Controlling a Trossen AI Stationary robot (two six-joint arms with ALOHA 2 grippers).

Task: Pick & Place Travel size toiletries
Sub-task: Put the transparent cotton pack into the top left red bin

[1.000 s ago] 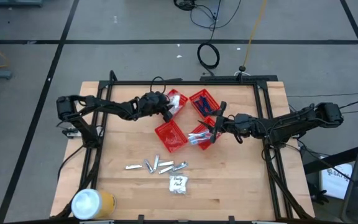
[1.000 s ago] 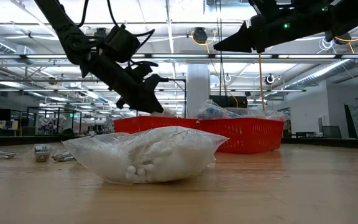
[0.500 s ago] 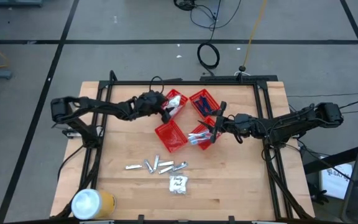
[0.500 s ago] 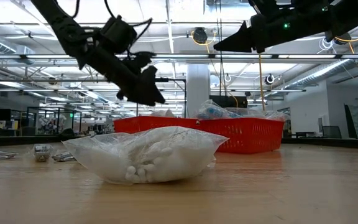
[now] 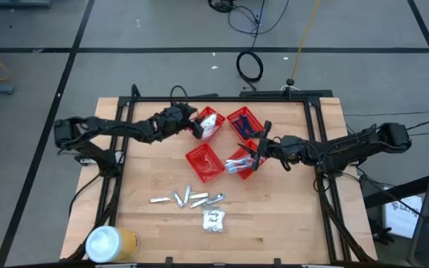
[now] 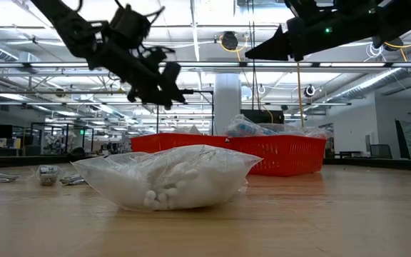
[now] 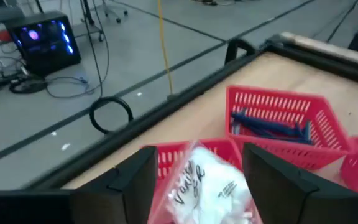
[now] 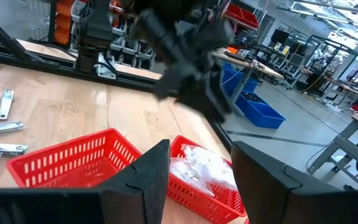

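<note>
My left gripper (image 5: 194, 121) (image 6: 177, 86) hangs open in the air just left of the far-left red basket (image 5: 213, 123). A white sachet with dark print (image 7: 211, 182) lies in that basket, and nothing sits between the fingers. Dark blue razors (image 7: 270, 124) lie in the far-right basket (image 5: 243, 121). My right gripper (image 5: 256, 152) (image 8: 197, 163) stands open above the near-right basket (image 5: 240, 161), which holds pastel toothbrushes. Several silvery nail clippers and another white sachet (image 5: 214, 219) (image 6: 168, 175) lie flat on the wooden table.
A fourth red basket (image 5: 204, 163) stands near the middle of the table. A large yellow can with a white lid (image 5: 110, 243) stands at the near left corner. A black frame (image 5: 222, 97) runs round the table. Bare wood lies to the near right.
My left gripper has risen from over the far-left basket, drawn back a little toward the table's left edge, and tipped closer to level. Its fingers have opened. The white sachet stays in the basket.
</note>
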